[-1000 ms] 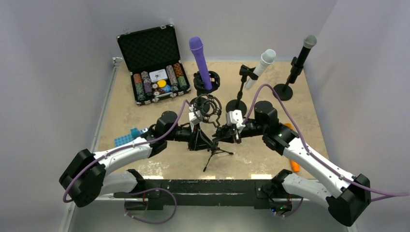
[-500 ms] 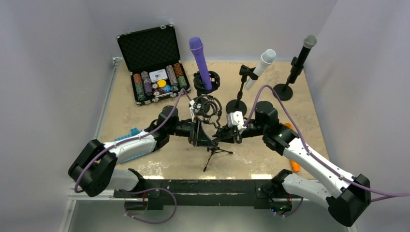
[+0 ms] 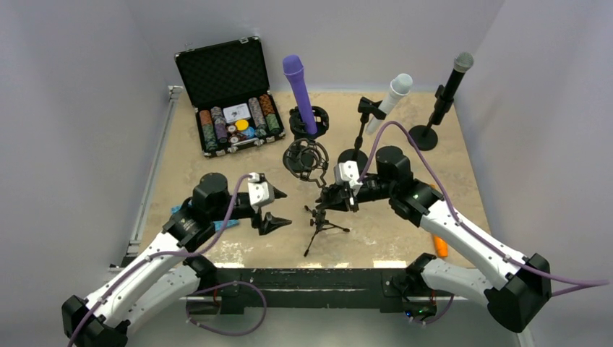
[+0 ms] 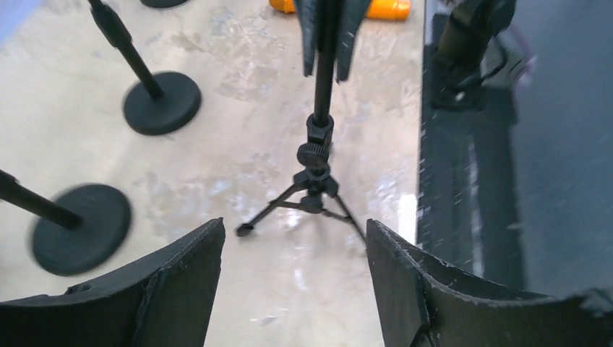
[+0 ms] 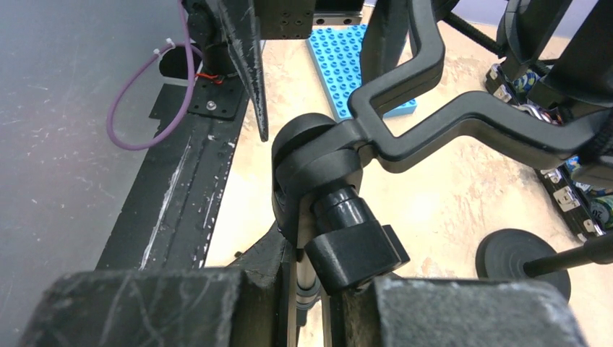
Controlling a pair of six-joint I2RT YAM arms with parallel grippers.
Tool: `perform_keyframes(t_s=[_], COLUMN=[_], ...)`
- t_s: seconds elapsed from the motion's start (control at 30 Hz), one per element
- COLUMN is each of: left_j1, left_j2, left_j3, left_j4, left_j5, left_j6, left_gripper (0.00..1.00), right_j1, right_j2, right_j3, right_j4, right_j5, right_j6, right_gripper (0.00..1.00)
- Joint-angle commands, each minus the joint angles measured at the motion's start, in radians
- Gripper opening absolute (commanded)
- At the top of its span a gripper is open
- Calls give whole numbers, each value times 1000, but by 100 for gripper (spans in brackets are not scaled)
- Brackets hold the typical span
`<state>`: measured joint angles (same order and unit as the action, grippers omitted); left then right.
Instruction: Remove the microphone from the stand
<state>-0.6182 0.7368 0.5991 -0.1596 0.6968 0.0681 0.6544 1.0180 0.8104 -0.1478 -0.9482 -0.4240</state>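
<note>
From overhead, my left claw [image 3: 286,209] hung spread wide, gripping nothing, well left of the tripod stand [image 3: 321,223]. My right claw [image 3: 325,200] was pressed together on that stand's thin pole, below the ring mount [image 3: 307,159]. Only that high view took in the microphones. The purple microphone [image 3: 298,83] stood upright in a black holder behind the ring mount, the white microphone [image 3: 391,92] sat tilted in a clip, and the black microphone [image 3: 452,78] was on its own stand at the far right. I could not tell which of them the job meant; all three sat in their holders at the far side of the counter [image 3: 188,159].

My left wrist camera looked between my open fingers at the tripod's legs and pole. My right claw's fingers were closed around the pole at the top edge, cut off there. That view also showed two round bases [image 4: 160,103], one smeared by blur, and an orange thing [image 4: 387,9] half out of frame.

My right wrist camera showed the pinch up close: the pole between my two pads, with the swivel joint above filling the middle. The mount's bent arm blocked much of what lay beyond it. Past it was a blue studded plate [image 5: 340,65], which from overhead was mostly hidden under my left arm. The chip case [image 3: 220,72] stood open at the far left corner.
</note>
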Motion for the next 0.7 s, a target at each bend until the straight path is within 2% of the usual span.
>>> perform_keyframes(t_s=[0.0, 0.1, 0.2, 0.33, 0.43, 0.67], left_j1=[-13, -36, -72, -97, -122, -169], left_j2=[2, 75, 137, 202, 230, 289], left_j3=[-42, -10, -5, 23, 10, 22], left_j4=[5, 34, 136, 175, 250, 294], left_j5=[8, 63, 56, 78, 63, 52], left_j6=[506, 639, 716, 805, 824, 816], left_gripper=[73, 68, 67, 58, 58, 54], right_j1=[1, 1, 1, 1, 1, 1], right_j2=[48, 60, 63, 64, 67, 69], right_j3=[-1, 2, 9, 9, 4, 5], right_j4=[-87, -88, -107, -117, -108, -102], right_j5=[108, 112, 112, 110, 107, 112], right_j6=[-46, -52, -68, -71, -56, -59], right_gripper=[0, 0, 0, 0, 0, 0])
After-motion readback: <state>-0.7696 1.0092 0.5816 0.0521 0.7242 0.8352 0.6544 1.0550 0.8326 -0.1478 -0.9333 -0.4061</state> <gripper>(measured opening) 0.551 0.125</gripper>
